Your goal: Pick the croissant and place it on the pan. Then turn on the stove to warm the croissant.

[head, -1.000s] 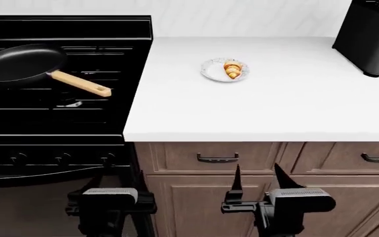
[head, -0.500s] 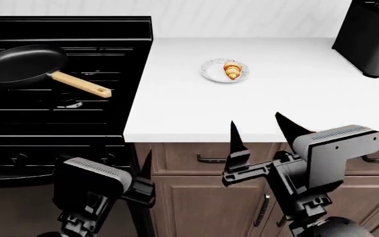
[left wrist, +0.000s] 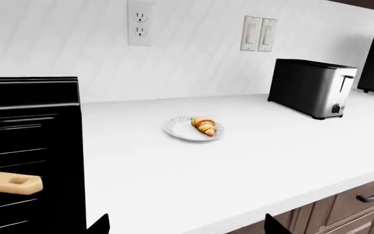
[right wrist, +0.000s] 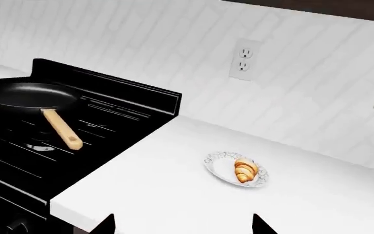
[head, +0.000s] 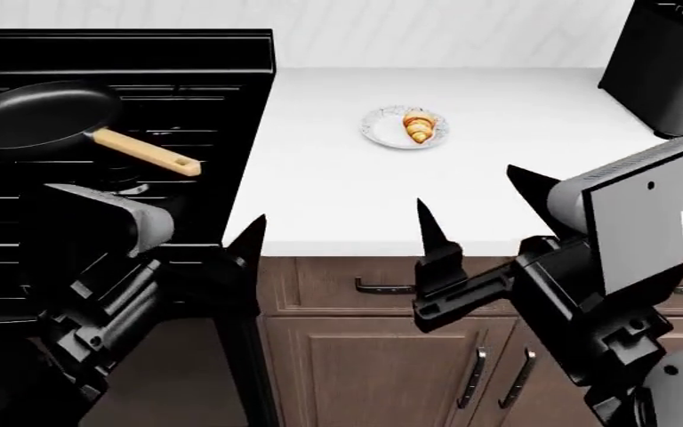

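The croissant (head: 419, 125) lies on a small white patterned plate (head: 380, 132) at the middle of the white counter. It also shows in the left wrist view (left wrist: 204, 126) and the right wrist view (right wrist: 245, 170). The black pan (head: 39, 114) sits on the stove (head: 104, 209) at the left, with its wooden handle (head: 146, 151) pointing toward the counter. My right gripper (head: 470, 200) is open and empty, raised in front of the counter's front edge. My left gripper (head: 245, 242) is open and empty by the stove's front right corner. Both are well short of the croissant.
A black and silver toaster (head: 674, 62) stands at the counter's back right. Brown cabinet drawers with metal handles (head: 389, 286) lie under the counter (head: 519, 142). The stove's knob row is mostly hidden behind my left arm. A wall outlet (right wrist: 241, 59) is on the backsplash.
Both arms have risen from low in front of the cabinets to the level of the counter's front edge. Both grippers stay open. The croissant and pan have not moved.
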